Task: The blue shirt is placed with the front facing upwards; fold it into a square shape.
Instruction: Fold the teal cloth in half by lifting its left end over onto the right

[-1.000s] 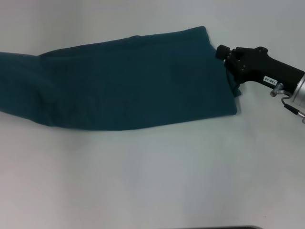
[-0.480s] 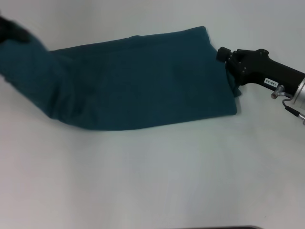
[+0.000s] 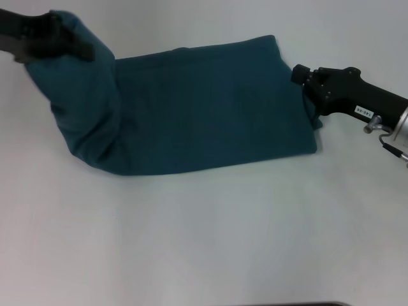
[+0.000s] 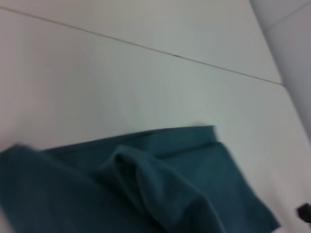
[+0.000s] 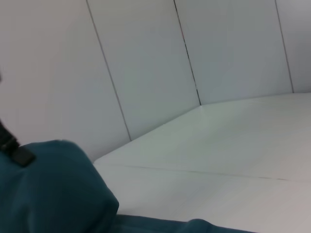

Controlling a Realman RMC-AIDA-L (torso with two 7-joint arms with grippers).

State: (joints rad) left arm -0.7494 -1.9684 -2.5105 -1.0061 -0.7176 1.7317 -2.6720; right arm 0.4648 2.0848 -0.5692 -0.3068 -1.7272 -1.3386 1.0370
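Mid-fold view of the blue shirt [image 3: 204,108] on the white worktop [image 3: 210,242]. You see the garment already narrowed into a long band lying across the far half of the worktop, plain teal side showing, no lettering visible. The left gripper [image 3: 80,50] has the band's left end raised off the worktop and curled over toward the middle; its jaws appear clamped on that end of the cloth, though the contact itself is blurred. The right gripper [image 3: 299,75] rests at the band's far right corner, touching or just beside the edge; you cannot tell whether its jaws are parted or closed. The left wrist view shows the lifted fabric bunched above the flat layer. Judged from this layout, the lengthwise folds are done; what is left for you is to carry the raised end across, lay it flat, and square the result.
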